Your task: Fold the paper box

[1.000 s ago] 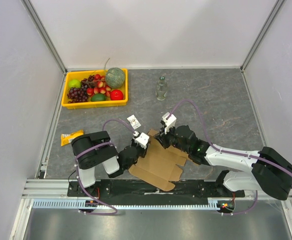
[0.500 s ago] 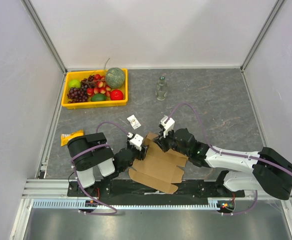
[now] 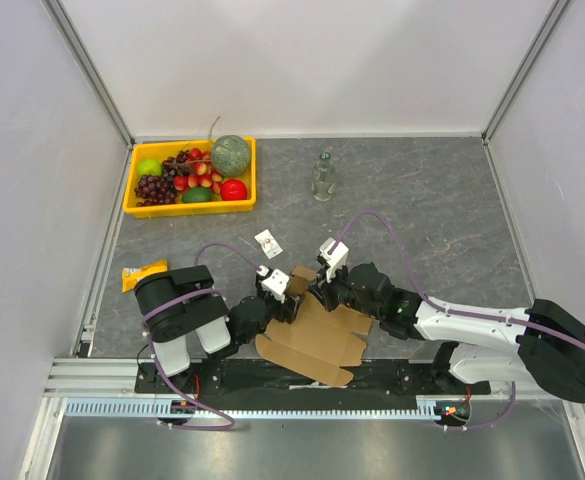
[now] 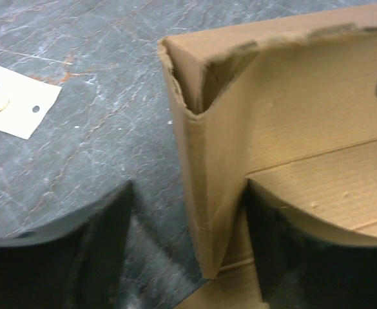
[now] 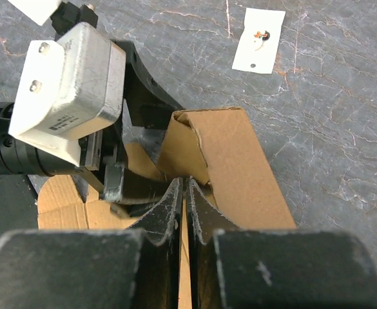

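I see the box [image 3: 312,340] lying on the table [image 3: 422,200], well apart from the tray [image 3: 187,209], nearer to me and off to the tray's right. Most of it is flat and spread open. The corner facing the tray is folded up into a standing wall [image 4: 207,161].

Both grippers meet at that tray-side corner. My left gripper [image 3: 284,298] has its jaws apart and straddles the standing wall, one finger [image 4: 78,257] on the outside over the bare table and the other inside, close against the cardboard. I cannot tell whether the inner finger touches it. My right gripper [image 3: 315,293] has its fingers [image 5: 169,206] drawn together with nothing between them, just behind the raised corner.

A bottle [image 3: 322,177] stands upright to the right of the tray. A small white card [image 3: 268,241] lies between the tray and the box. A yellow packet [image 3: 142,273] lies on the near side of the tray.
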Available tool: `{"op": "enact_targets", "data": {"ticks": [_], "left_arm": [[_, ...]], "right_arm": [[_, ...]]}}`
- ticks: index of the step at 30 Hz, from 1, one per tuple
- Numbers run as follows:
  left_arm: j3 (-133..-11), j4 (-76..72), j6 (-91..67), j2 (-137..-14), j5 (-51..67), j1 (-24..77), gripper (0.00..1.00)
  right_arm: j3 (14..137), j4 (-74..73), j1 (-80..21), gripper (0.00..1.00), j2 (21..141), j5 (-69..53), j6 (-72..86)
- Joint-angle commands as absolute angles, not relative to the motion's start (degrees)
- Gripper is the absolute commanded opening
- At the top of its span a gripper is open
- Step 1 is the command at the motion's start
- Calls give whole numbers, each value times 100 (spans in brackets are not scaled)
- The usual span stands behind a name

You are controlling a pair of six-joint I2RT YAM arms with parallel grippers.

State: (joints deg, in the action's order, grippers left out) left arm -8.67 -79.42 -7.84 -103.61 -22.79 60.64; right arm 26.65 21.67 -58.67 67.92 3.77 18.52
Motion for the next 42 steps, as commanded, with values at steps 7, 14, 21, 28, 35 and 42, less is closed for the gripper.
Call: {"op": "enact_targets", "data": {"ticks": [7, 14, 21, 28, 35, 42], "left_arm": [[-659, -9527, -1142, -10266, -1907, 6091, 94], [-580, -9527, -1055, -9985, -1977, 6108, 96], [-466, -9422, -993, -9633, -1943, 6108, 98], [-536, -9351, -1037, -9782, -1855, 6100, 99], [-571, -9351, -1020, -9861, -1854, 6091, 99], [-562, -9343, -976, -9835, -1872, 6100, 99]], "right_arm": [[2716, 2259, -5985, 9, 6847, 483, 1925], [2716, 2268, -6055, 9, 6847, 466, 1978], [2733, 2154, -6056, 8, 6742, 562, 1925], [3382, 1154, -6056, 18, 6328, 703, 1276], [4095, -272, -6056, 36, 6214, 728, -236], [4184, -825, -6056, 43, 6433, 1020, -1150]]}}
